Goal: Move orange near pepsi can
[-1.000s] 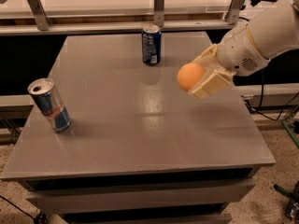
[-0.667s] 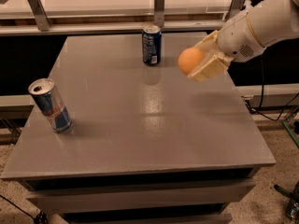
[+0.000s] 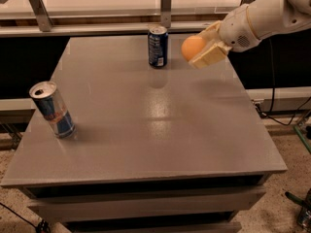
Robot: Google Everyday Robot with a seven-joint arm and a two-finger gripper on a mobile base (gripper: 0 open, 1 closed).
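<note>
The orange [image 3: 192, 47] is held in my gripper [image 3: 201, 48], above the far right part of the grey table [image 3: 146, 115]. The gripper's cream fingers [image 3: 210, 55] are shut around the orange. The white arm reaches in from the upper right. The pepsi can [image 3: 158, 46], dark blue with a silver top, stands upright at the far middle of the table. The orange hangs a short way to the right of the can, apart from it and at about the height of its upper half.
A slimmer blue-and-silver can with red marks [image 3: 52, 109] stands upright at the table's left side. A shelf with metal posts [image 3: 166, 4] runs behind the table. The table's right edge lies below the arm; cables lie on the floor at right.
My gripper has carried the orange up and toward the far side of the table, closer to the pepsi can. Both cans have stayed where they were.
</note>
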